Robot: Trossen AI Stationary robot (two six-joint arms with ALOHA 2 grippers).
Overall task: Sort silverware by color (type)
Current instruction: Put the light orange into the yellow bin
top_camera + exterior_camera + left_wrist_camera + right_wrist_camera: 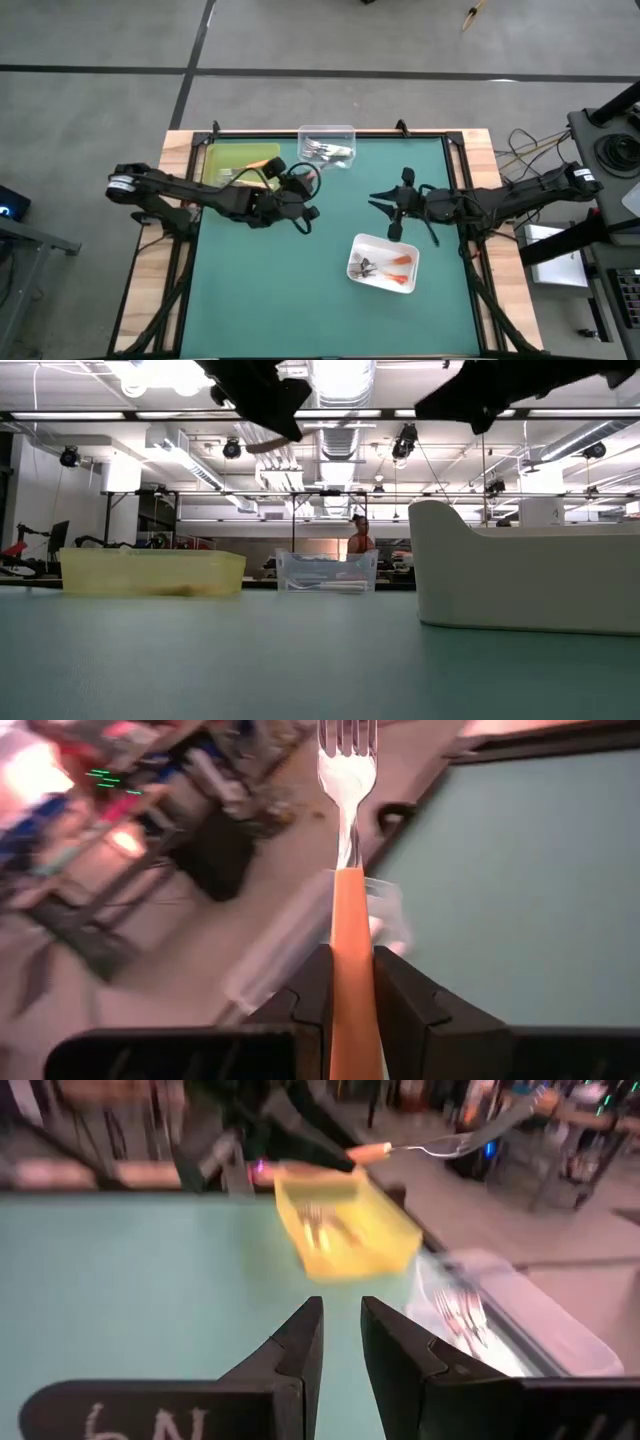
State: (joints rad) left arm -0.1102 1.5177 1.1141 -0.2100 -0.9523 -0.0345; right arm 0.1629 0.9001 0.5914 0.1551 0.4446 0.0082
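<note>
Left of centre in the high view, left gripper (300,205) is clenched on an orange-handled fork (349,910), lifted near yellow tray (222,160), prob. its colour bin. Right gripper (340,1342) waits mid-table, fingers slightly apart, w/ nothing between.

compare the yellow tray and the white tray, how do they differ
The yellow tray sits at the table's far left corner, near the left gripper; the white tray lies nearer the middle, below the right gripper. The yellow tray is see-through and squared to the table edge; the white tray is opaque and turned at an angle. Both hold forks.
</note>
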